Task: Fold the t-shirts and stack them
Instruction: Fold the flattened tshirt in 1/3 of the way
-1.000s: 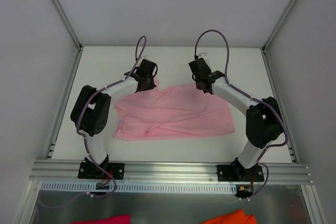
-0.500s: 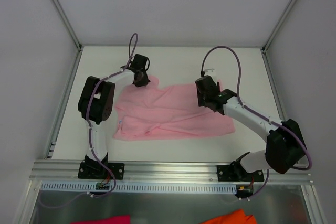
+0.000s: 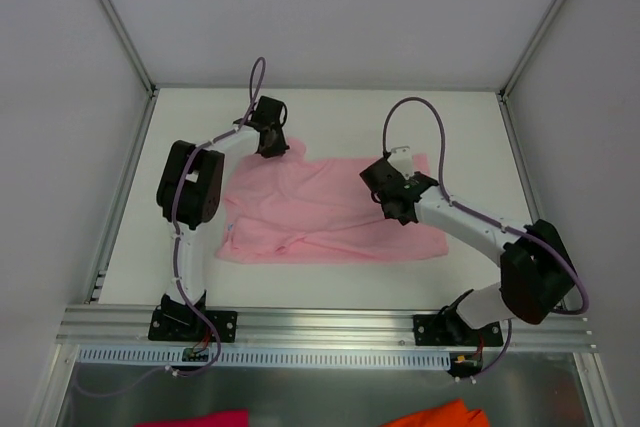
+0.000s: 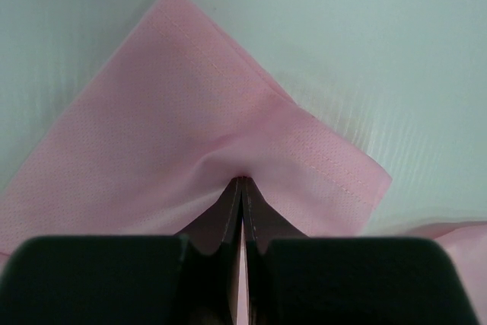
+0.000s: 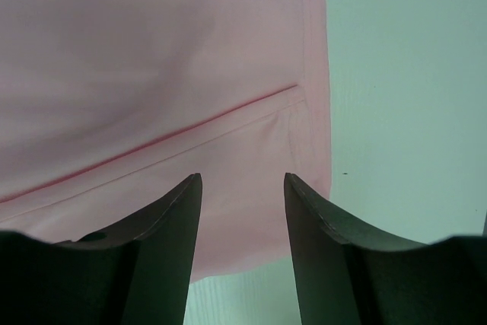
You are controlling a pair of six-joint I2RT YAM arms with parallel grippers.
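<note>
The light pink t-shirt (image 3: 320,212) lies spread across the middle of the white table. My left gripper (image 3: 272,143) is at the shirt's far left corner. The left wrist view shows that gripper (image 4: 242,181) shut on a pinched fold of the t-shirt (image 4: 190,104), the hemmed corner fanning out beyond the tips. My right gripper (image 3: 398,205) hovers over the right half of the shirt. In the right wrist view it (image 5: 242,180) stands open with nothing between its fingers, above a hemmed edge of the t-shirt (image 5: 152,74), bare table to the right.
A magenta cloth scrap (image 3: 200,418) and an orange cloth scrap (image 3: 440,414) lie below the aluminium rail (image 3: 320,325) at the near edge. Grey enclosure walls stand at the left, right and back of the table (image 3: 470,127).
My right gripper opened, let go of the shirt's far right part and moved nearer over the cloth. My left gripper drew the far left corner slightly outward. The shirt lies flatter.
</note>
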